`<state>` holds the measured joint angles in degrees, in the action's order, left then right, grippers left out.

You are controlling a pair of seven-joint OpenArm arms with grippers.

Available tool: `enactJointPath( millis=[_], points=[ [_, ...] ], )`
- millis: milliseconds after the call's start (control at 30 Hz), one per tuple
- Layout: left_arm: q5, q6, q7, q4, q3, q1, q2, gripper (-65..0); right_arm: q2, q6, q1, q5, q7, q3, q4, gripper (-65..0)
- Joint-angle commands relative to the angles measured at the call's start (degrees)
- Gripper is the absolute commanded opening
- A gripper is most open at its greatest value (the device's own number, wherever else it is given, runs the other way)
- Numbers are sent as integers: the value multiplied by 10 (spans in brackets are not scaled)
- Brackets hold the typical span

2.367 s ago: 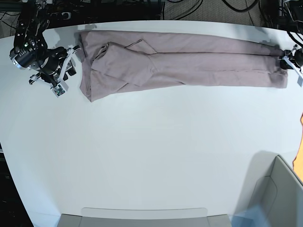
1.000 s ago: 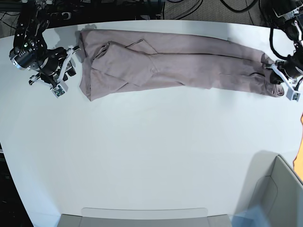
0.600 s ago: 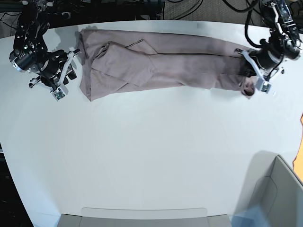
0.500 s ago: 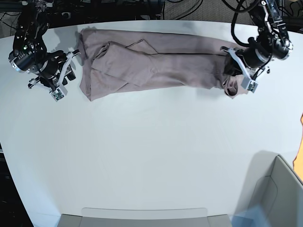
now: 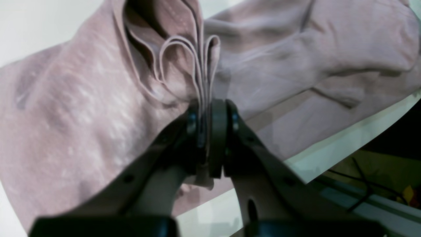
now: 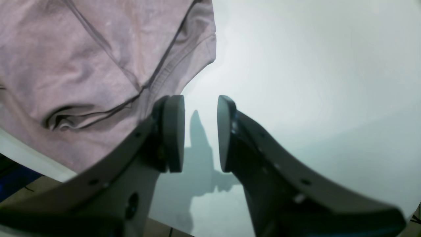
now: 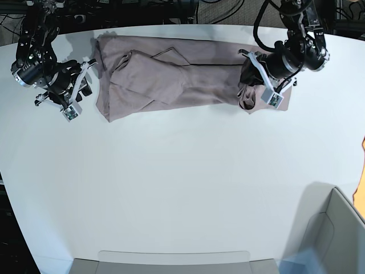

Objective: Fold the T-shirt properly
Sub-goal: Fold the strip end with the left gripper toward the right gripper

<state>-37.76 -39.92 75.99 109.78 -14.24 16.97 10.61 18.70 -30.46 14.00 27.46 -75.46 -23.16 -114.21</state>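
Mauve, wrinkled cloth is spread along the far side of the white counter (image 7: pixel 182 188): the T-shirt (image 7: pixel 171 74) is laid as a long band running left to right, folded lengthwise, with a sleeve turned over on its left part. At the band's right end the cloth is gathered into a bunch and lifted off the surface by the left gripper (image 7: pixel 255 85). In the left wrist view several layers of hem are seen looped and stacked edge-on between the jaws of the left gripper (image 5: pixel 206 131), which are pressed tight on them. The rest of the garment is seen draped away beyond that pinch, with the counter's edge showing on the right. The right gripper (image 7: pixel 80 85) is held at the left end of the shirt, just beside its edge. In the right wrist view its jaws (image 6: pixel 200 131) are parted with nothing between them but bare counter, and the T-shirt's (image 6: pixel 98 65) seamed edge is seen just beside the left jaw.
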Motion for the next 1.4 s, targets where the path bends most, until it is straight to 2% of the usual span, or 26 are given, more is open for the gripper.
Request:
enactJointPath(
  millis=[0, 167, 333, 500, 533, 667, 700, 833, 933, 1067, 1133, 1200, 1267, 1367],
  points=[
    [-11, -1, -18, 16, 0, -2, 4, -650, 7, -4, -4, 4, 5, -3, -7, -473],
    [-10, -1, -28, 18, 7, 9, -9, -650, 6, -4, -4, 4, 5, -2, -7, -473],
    [54, -1, -29, 18, 43, 9, -12, -650, 6, -4, -4, 4, 5, -2, -7, -473],
    [70, -1, -26, 18, 54, 7, -24, -650, 6, -3, -3, 4, 5, -2, -7, -471],
    [69, -1, -24, 18, 54, 7, -24, -624, 6, -3, -3, 4, 5, -2, -7, -471],
    [67, -1, -22, 19, 55, 7, -27, -407, 6, -3, -3, 4, 5, -2, -6, -471],
    [59, -1, -22, 21, 54, 8, -27, -396, 6, -3, -3, 4, 5, -2, -6, -471],
    [-14, -1, -21, 20, 52, 7, -27, -483, 6, -3, -4, 10, 5, -3, -7, -471],
    [-33, -1, -21, 19, 50, 7, -26, -553, -7, -4, -9, 19, 8, -8, -7, -471],
    [-32, -1, -25, 19, 26, 9, -24, -649, -19, -4, -14, 99, 9, -70, 5, -473],
    [-32, -1, -25, 19, 0, 10, -24, -650, -21, -14, -18, 160, 6, -105, 43, -473],
    [-32, -1, -25, 19, -22, 10, -24, -650, -20, -42, -18, 210, 5, -135, 102, -473],
    [-32, -1, -25, 20, -43, 10, -24, -650, -12, -69, -17, 235, 5, -154, 166, -473],
    [-32, -1, -25, 20, -68, 10, -24, -650, 3, -95, -15, 236, 5, -140, 249, -473]
  ],
)
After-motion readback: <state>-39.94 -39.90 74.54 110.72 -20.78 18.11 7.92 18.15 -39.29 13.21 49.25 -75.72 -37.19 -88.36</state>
